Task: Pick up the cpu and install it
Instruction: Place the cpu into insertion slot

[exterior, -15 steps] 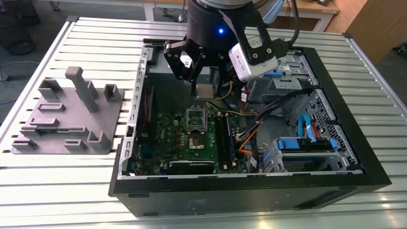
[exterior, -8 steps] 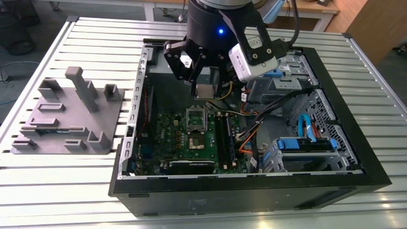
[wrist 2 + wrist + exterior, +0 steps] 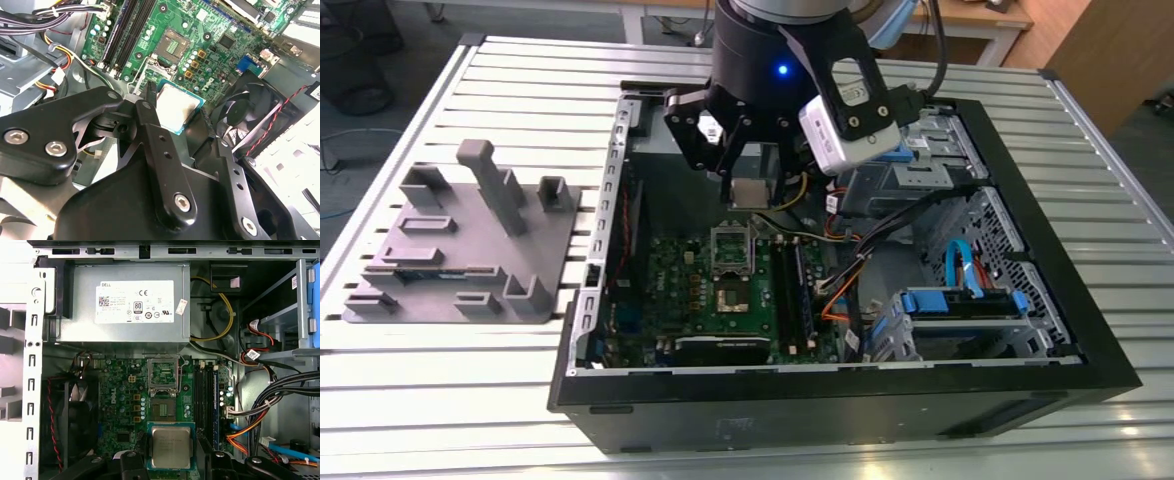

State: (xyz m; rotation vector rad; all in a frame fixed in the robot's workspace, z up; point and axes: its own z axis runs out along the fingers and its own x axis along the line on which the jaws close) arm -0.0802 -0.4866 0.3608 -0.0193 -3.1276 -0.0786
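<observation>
The cpu (image 3: 750, 193) (image 3: 178, 107) (image 3: 171, 447), a flat square chip with a silver top and pale rim, hangs in the air above the green motherboard (image 3: 720, 310). My gripper (image 3: 749, 186) (image 3: 176, 112) (image 3: 171, 454) is shut on it, with a dark finger (image 3: 150, 102) on each side. The dark square socket (image 3: 731, 292) (image 3: 172, 46) (image 3: 164, 408) lies open on the board, its metal frame (image 3: 164, 372) flipped up beside it. In the exterior view the cpu sits above the case's rear part, short of the socket.
The open computer case (image 3: 1067, 385) lies on a slatted table. Inside are a grey power supply (image 3: 125, 302), a black fan (image 3: 250, 117), memory slots (image 3: 207, 405), cable bundles (image 3: 260, 410) and blue drive bays (image 3: 961, 305). A grey fixture (image 3: 467, 245) stands on the exterior view's left.
</observation>
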